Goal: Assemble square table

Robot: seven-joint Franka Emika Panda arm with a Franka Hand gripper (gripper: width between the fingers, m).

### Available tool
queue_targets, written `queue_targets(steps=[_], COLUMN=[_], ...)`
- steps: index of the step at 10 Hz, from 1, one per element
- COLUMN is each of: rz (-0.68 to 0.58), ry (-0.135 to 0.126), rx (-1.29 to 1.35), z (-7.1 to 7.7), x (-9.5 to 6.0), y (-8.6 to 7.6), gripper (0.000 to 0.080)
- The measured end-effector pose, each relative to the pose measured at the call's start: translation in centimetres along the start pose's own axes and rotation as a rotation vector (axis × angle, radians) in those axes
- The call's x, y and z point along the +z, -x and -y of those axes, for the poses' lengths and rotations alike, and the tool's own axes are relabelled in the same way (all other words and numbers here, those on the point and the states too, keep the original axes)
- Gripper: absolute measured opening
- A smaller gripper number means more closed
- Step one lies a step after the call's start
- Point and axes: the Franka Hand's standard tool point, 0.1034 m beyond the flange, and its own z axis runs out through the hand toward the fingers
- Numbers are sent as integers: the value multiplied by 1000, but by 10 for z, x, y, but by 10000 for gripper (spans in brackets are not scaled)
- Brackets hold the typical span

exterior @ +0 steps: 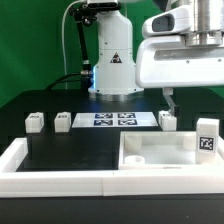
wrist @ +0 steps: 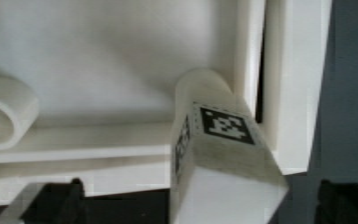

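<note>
**Tabletop** (exterior: 150, 152): large white square slab. Lies flat on the black table (exterior: 70, 145) toward the exterior view's right, close behind the long white rim (exterior: 50, 180). One raised round socket (wrist: 2, 112) shows in the wrist view.

**Leg** (exterior: 207, 135): small white block with a black-and-white tag. Stands on end at the near corner of the tabletop, by the exterior view's right edge, tag facing that camera. Leans a little in the wrist view. Cannot tell whether its foot is seated in a corner hole.

**Spare legs** (exterior: 63, 119): three like blocks in a row on the table, well apart from the tabletop. Two sit to the exterior view's left of the marker board (exterior: 113, 119), one to its right.

**Gripper** (wrist: 202, 205): hangs straight over the leg, pointing down. Fingers (wrist: 51, 200) spread wide, one on each side of the leg, with a clear gap on both sides. Nothing pinched.

**Governing relation:** leg directly below and between the fingers. Its long axis runs nearly along the fingers' own direction, so only the short width lies across the gap.

**Judgement:**
- Plain closing would probably catch the leg squarely.
- Straight lift would clear it untouched.
- Slight lean is the likely risk: a nudge from either finger could tip it.
</note>
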Motion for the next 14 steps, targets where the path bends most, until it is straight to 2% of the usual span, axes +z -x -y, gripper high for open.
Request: queue_targets(steps=[3,5,7,9,10,11,14], rz=[-4,8,10,13,-2,-12,-34], ry=[1,-3,-2,-3,-5,-8,-9], rx=[-95,-133,-131,-136,-140,-152,-183], z=[-6,-9,-10,-12,-14,-16,-21], x=[0,-5,-5,-6,-8,-9,-11], y=[-1,15,19,33,43,63,103], gripper=[649,649,649,649,649,649,649])
